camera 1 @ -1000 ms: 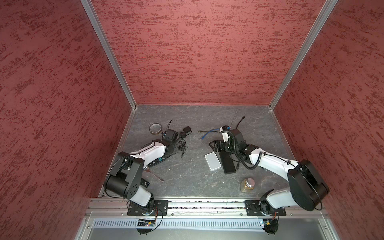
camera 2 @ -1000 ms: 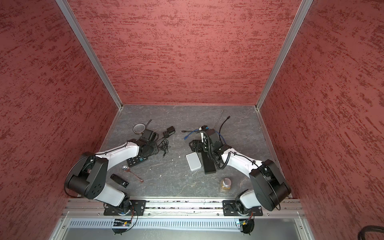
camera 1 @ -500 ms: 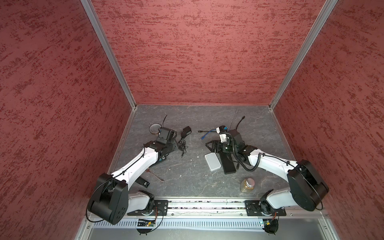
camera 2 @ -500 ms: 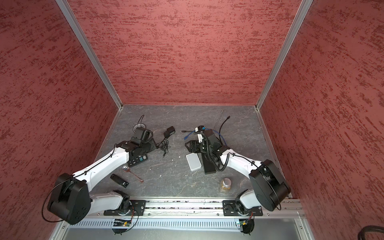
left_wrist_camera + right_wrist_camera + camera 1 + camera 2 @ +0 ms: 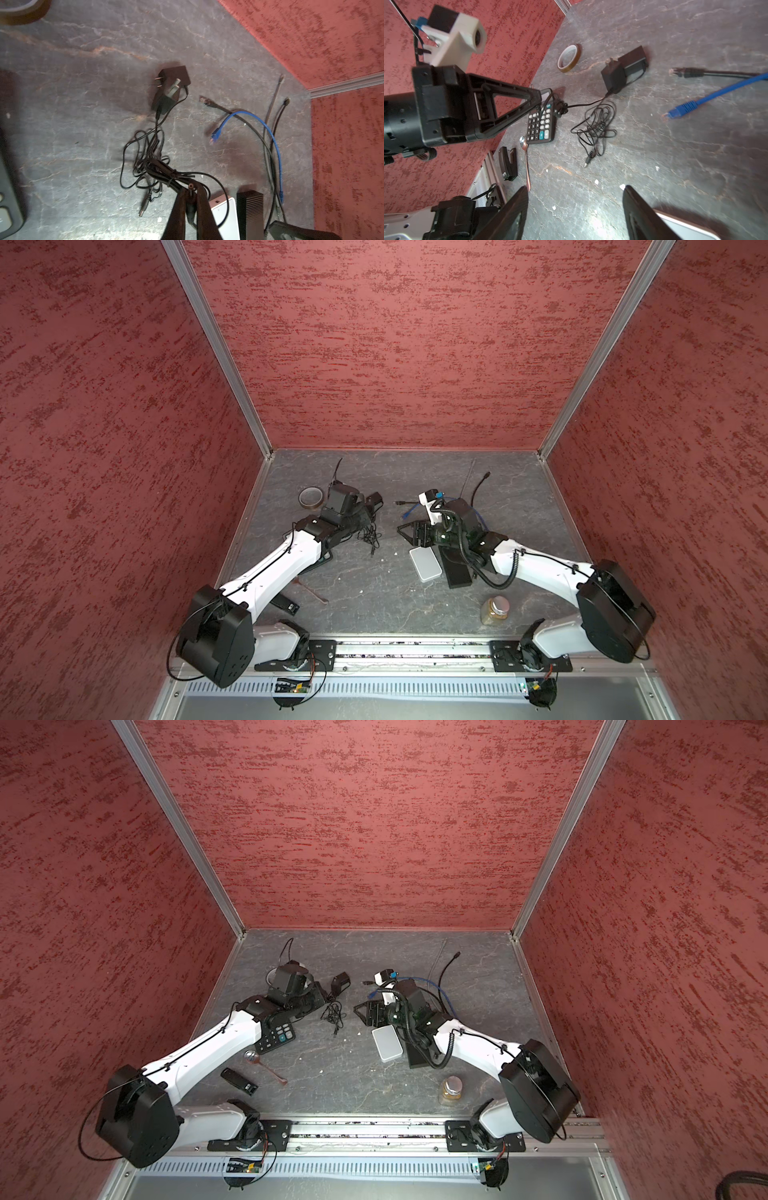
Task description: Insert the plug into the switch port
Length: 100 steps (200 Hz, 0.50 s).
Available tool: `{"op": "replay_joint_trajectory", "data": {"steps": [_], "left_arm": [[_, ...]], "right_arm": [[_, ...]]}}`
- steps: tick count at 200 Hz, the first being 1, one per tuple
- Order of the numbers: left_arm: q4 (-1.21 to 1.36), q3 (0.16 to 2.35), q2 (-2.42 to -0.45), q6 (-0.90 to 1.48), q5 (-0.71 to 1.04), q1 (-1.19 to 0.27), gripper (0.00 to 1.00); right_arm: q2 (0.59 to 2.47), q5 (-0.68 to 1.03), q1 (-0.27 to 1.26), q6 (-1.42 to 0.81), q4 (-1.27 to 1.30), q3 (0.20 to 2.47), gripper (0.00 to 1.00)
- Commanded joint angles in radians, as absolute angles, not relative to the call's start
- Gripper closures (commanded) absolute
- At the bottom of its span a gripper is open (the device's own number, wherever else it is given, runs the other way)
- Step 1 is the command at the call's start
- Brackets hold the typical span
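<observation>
The left pincer [image 5: 190, 190] pinches the black cord [image 5: 149, 164]; the right pincer [image 5: 575, 188] stands open, white switch [image 5: 424, 564] at its five o'clock.

- Calculator [image 5: 9, 187]: cut off by the left wrist view's edge.
- Tape roll [image 5: 20, 8]: cropped, blurred.
- Plug [image 5: 190, 185]: partly hidden between left gripper [image 5: 191, 190] fingers.
- White switch [image 5: 683, 227]: cropped in right wrist view.
</observation>
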<state>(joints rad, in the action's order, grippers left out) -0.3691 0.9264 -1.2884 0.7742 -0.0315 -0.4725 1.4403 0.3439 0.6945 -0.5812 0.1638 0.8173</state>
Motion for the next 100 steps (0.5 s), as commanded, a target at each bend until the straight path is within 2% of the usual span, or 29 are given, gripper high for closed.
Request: {"op": "replay_joint_trajectory", "data": {"steps": [1,100], "left_arm": [[-0.293,0.944,-1.269,0.801,-0.067,-0.494,1.00],[-0.125,0.879,-1.375,0.986,-0.053,-0.608,1.00]], "right_arm": [[1.438,0.312,0.700,-0.604,0.175,0.849,0.30],[1.431,0.280,0.701,-0.709,0.317,0.814,0.44]]}}
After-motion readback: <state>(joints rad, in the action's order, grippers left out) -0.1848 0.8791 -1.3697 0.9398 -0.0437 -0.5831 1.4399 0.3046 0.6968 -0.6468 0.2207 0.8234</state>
